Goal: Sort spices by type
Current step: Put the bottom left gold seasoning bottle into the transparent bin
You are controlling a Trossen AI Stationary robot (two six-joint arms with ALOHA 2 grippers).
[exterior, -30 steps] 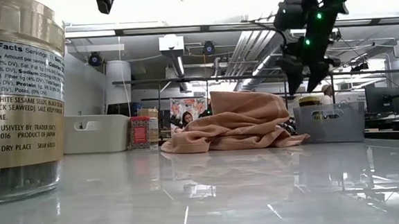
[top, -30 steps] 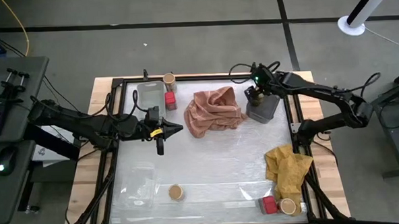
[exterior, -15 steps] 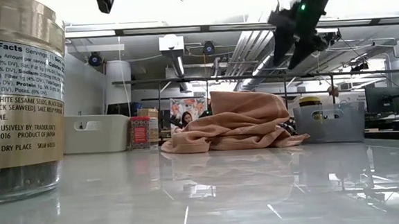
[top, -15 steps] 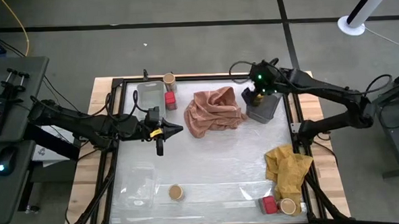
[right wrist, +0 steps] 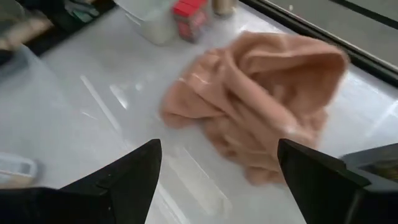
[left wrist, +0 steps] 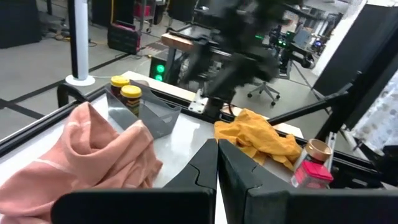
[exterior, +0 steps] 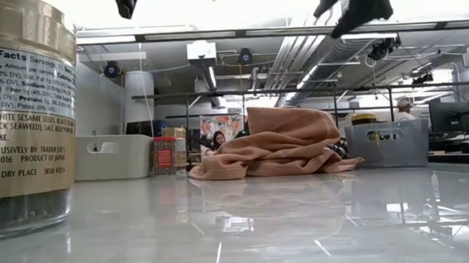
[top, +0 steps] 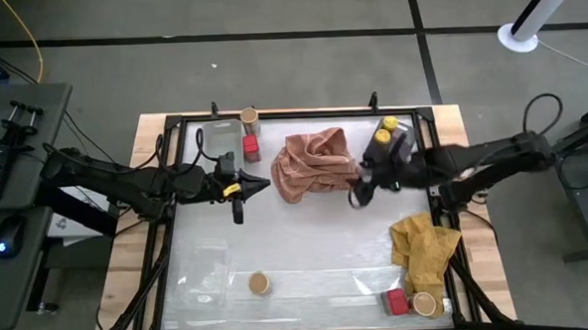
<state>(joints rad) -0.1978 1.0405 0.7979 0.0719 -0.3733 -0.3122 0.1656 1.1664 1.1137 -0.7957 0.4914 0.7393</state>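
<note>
Glossy white table (workshop behind); left pincer closed, right pincer spread wide.

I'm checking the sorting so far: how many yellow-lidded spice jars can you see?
2. Both yellow-lidded jars stand side by side in the grey tray at the table's far right. Others may be hidden under the cloths.

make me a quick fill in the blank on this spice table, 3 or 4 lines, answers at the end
1. The two jars in the grey tray at the table's far right have ____ lids.
2. The right tool hangs over the edge of the pink cloth with its fingers ____.
3. The left tool has its fingers ____.
4. By the yellow cloth at the near right corner, a tan-lidded jar stands beside a ____ box.

Missing words: yellow; open; shut; red
</note>
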